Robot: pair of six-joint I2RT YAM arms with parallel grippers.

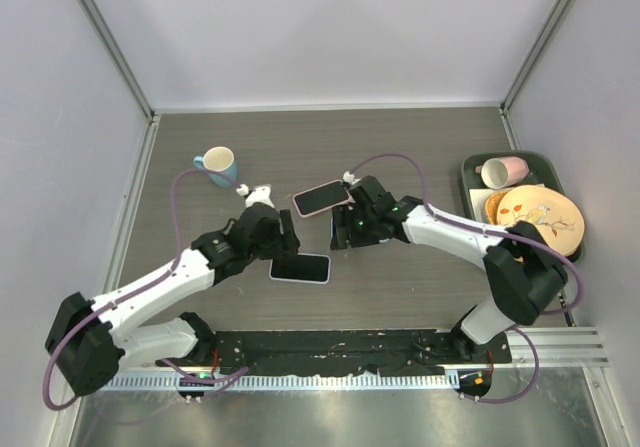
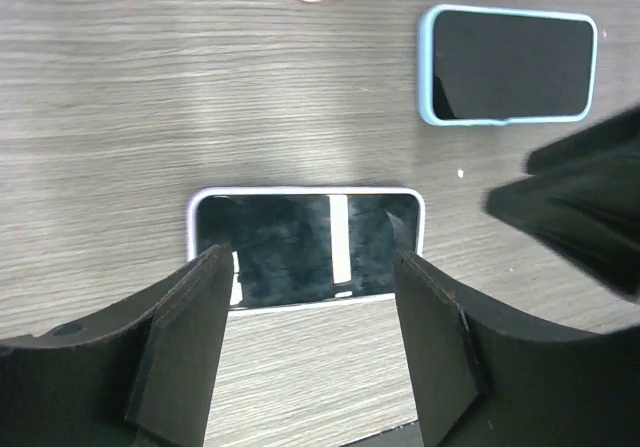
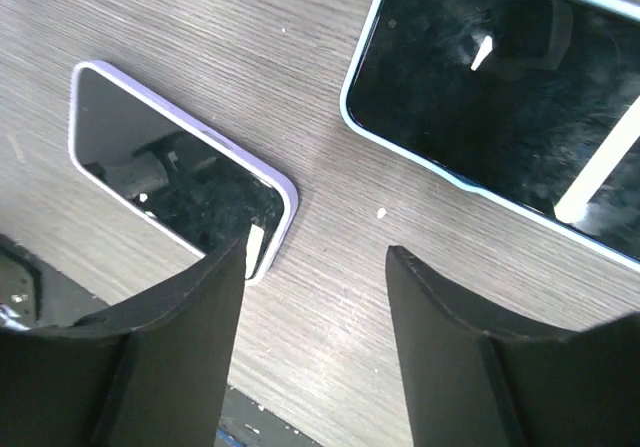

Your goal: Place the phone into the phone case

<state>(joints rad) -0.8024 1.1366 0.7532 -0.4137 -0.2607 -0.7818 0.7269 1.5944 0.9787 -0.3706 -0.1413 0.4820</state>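
Both tools stand wide and hold nothing: the left gripper [image 2: 308, 262] hangs with its fingers astride the phone [image 2: 300, 242], and the right gripper [image 3: 315, 257] hangs just beside it, over bare table [image 1: 420, 287]. The phone lies flat, screen up, within a lilac-rimmed phone case [image 2: 191, 222], midway between the table's left and right edges and nearer its near edge; whether it is fully seated cannot be told. Farther from that edge lie a blue-cased phone [image 2: 508, 65] and a pink-cased phone [image 1: 322, 198].
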